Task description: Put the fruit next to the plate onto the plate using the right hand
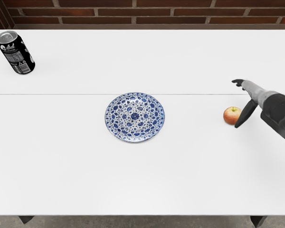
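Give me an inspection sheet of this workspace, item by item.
Surface: white table, with one thin seam running across it.
Job's things: apple rests on the table to the right of the blue-patterned plate, well apart from it; the plate holds nothing.
Clutter: black drink can stands at the far left corner.
Hands: right hand is open, fingers spread just right of the apple, not grasping it; left hand not in view.
Cables: nothing seen.
Surroundings: brick wall behind the table.

The plate (pixel 134 117) sits mid-table (pixel 61 166), apple (pixel 232 115) well right, can (pixel 15 52) far back left.
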`<state>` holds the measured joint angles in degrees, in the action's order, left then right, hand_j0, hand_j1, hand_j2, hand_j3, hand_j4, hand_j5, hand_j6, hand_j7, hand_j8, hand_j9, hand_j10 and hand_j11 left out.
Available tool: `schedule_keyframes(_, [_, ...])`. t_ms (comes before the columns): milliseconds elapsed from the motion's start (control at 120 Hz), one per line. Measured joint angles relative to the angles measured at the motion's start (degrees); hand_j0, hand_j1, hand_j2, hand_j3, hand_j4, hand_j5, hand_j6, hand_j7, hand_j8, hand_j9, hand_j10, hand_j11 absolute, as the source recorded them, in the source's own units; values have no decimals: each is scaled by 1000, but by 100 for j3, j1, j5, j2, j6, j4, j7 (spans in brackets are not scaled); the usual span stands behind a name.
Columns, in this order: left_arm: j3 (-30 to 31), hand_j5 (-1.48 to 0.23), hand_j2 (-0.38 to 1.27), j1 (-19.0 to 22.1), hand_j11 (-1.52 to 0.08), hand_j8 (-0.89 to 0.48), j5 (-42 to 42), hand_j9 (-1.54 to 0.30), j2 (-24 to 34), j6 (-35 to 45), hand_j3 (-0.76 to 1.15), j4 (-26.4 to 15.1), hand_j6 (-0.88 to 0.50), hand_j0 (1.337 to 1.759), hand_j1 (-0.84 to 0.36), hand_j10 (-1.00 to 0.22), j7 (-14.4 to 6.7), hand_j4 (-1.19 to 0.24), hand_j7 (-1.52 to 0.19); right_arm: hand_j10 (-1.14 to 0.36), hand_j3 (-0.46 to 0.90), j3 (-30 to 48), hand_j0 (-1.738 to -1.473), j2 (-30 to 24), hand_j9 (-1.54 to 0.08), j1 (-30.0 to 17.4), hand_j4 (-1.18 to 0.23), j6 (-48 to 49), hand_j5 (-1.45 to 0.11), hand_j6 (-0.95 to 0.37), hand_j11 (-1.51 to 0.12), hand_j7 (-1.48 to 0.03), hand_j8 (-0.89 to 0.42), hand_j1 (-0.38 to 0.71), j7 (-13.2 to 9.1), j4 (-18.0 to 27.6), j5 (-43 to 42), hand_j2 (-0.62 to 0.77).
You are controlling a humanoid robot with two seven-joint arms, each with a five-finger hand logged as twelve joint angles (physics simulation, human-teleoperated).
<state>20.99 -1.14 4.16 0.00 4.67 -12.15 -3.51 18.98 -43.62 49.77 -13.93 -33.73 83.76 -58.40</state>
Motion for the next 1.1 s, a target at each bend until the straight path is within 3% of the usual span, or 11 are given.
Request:
schedule_keyframes(300, [0,-304,47,0,-304,-234,1,-304,0,0,0,0,-234,1658,69,-234,0,-234,-304,-226,0,-142,-1658,427,-289,-210,-226,-622,-289,-228,-289,-289,-227,-85,-120,-226,-391,-41])
schedule_keyframes(883, [0,-304,47,0,-304,-234,1,-304,0,1,0,0,-234,1658,69,-233,0,-234,-304,-450,0,-174,-1658,288,-588,-345,-450,-673,-588,-453,-588,-584,-451,172,-126,92,-365,-60])
schedule_keyframes(1100, [0,-304,47,0,-304,-234,1,-304,0,1,0,0,-234,1658,69,-233,0,-234,-304,-481,0,-182,-1657,267,-679,-359,-530,-664,-665,-511,-679,-674,-391,221,-128,154,-346,1])
